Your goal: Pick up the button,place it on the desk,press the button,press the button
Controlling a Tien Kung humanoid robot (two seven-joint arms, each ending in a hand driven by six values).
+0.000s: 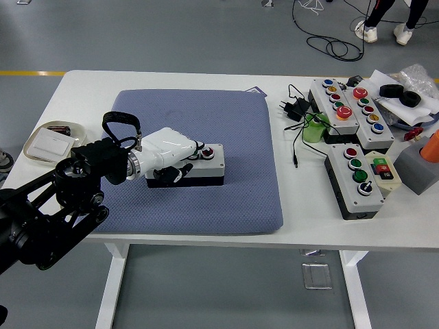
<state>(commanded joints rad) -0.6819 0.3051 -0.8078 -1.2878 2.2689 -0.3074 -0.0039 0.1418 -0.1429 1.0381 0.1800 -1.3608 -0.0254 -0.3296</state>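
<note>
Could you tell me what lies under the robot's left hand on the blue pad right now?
The left hand covers the left part of the grey button box; only its red button shows clearly. Whether a finger presses a button is hidden.

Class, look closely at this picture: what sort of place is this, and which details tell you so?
Probably a robotics lab or test workshop: spare button control boxes on a white table, loose cables on a grey floor.

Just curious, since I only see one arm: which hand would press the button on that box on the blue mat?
Left. The left hand lies over the button box on the blue mat; no right arm shows.
</note>
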